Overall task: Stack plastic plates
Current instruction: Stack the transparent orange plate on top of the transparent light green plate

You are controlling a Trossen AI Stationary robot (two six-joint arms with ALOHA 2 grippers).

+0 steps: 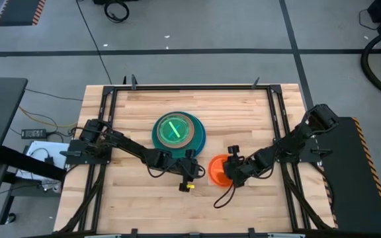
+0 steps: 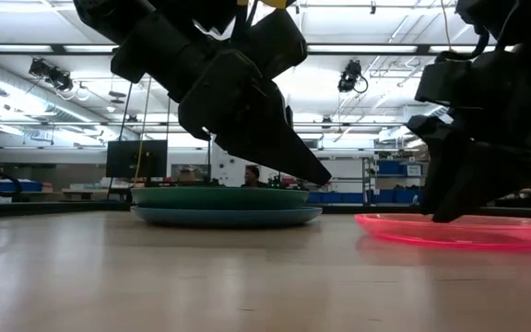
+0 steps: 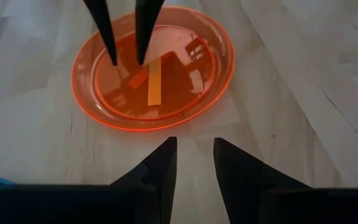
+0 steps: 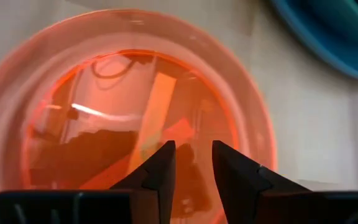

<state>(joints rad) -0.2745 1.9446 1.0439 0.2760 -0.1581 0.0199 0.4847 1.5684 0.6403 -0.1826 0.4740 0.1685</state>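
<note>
A translucent orange plate (image 1: 215,169) lies flat on the table, also seen in the left wrist view (image 3: 154,68), right wrist view (image 4: 92,93) and low view (image 2: 459,231). Behind it stands a stack: a lime green plate (image 1: 172,129) on top, dark green and teal below, blue (image 1: 201,140) at the bottom. My left gripper (image 3: 194,160) hovers narrowly open just left of the orange plate, above the wood. My right gripper (image 4: 193,163), also narrowly open, points down into the orange plate from the right. The stack's plates are in view. My right gripper has both fingertips (image 3: 114,59) down inside the orange plate, over its floor near the inner wall (image 3: 98,74), slanting down from the table's right. I cannot tell whether the tips touch the plate. The plate lies flat on the table.
The stack (image 2: 221,205) sits at the table's centre, a short way beyond both grippers. Black frame rails (image 1: 108,119) run along the table's left, right and far sides. Bare wood lies near and left of the orange plate. A person shows far off in the room (image 2: 252,175).
</note>
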